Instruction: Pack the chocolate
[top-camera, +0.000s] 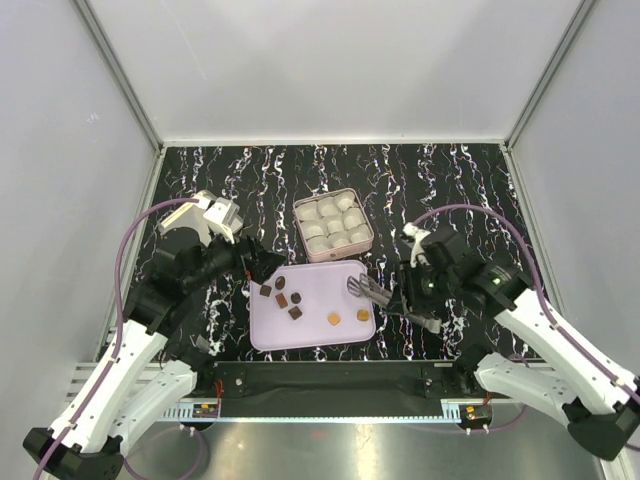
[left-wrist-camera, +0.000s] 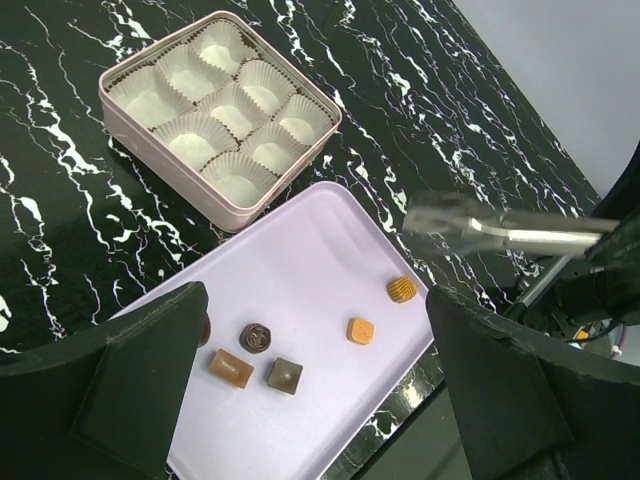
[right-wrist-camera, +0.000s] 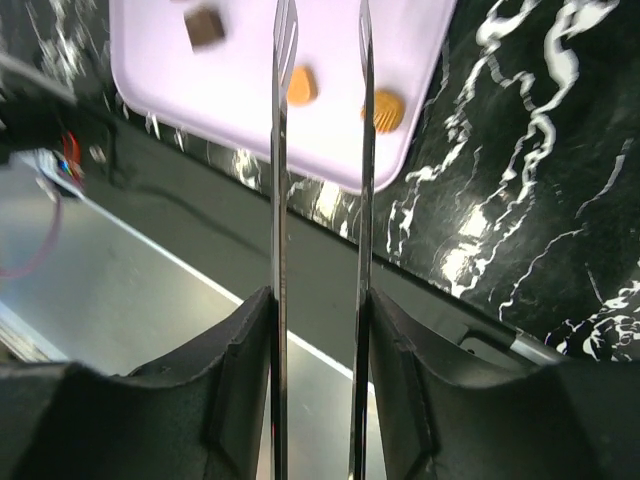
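The chocolate was spotted lying loose on the lavender tray. The dark pieces were gathered in its left half, and two orange ones were placed nearer the front right. The left pincer was held wide apart, hovering at the tray's far left corner. The right pincer was clamped on a pair of metal tweezers, their tips parted and poised over the tray's right edge. Just behind the tray, the square tin of unfilled white paper cups was set on the marbled surface.

Lilac tray, brown and orange chocolate — black, white-veined table.
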